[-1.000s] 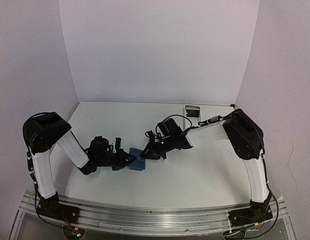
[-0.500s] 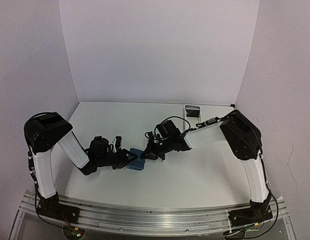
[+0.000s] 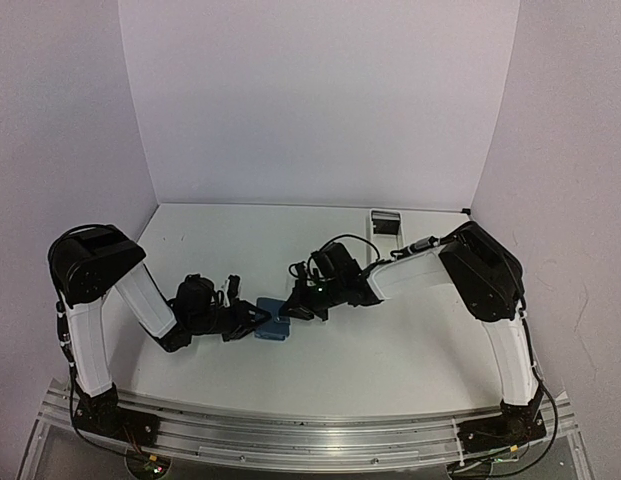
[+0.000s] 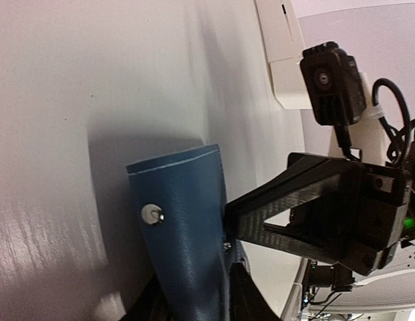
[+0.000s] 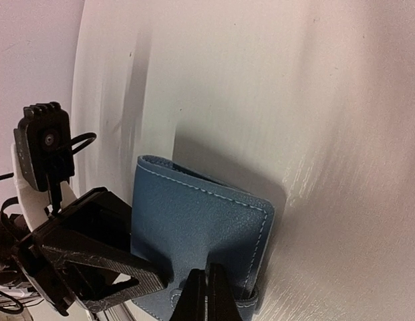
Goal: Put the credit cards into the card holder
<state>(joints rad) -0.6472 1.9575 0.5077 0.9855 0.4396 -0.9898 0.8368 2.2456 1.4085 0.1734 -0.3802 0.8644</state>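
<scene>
**Worktop.** A flat white worktop (image 3: 410, 350) with pale lilac walls on three sides.

**Item under task.** One small dark-blue folding card holder with pale stitching (image 3: 278, 330) sits at the front of the worktop, left of centre, directly between the two tools. In both wrist views it stands up from the surface rather than lying flat, and it throws a shadow on the worktop behind it. Whether its lower edge rests on the surface cannot be told. A round metal snap stud (image 4: 152, 214) shows uncovered on one face.

**Left tool** (image 3: 256, 322). It reaches in from the left, low over the worktop. Its black fingers (image 4: 246, 301) sit on either side of the card holder at a narrow setting and lie against its faces. The card holder is gripped between them.

**Right tool** (image 3: 294, 310). It reaches in from the right and meets the card holder on the opposite side. The jaws are pressed together with only a hairline between them. Their tips lie on the stitched edge of the card holder, just beside a short tab (image 5: 255, 294). Whether they pinch a leaf of the card holder or only touch it cannot be told.

**Relation of the tools.** They face each other, close together, with only the card holder between them.

**Other item.** A small white open tray (image 3: 386, 221) stands at the rear of the worktop by the back wall, well apart from the card holder.
</scene>
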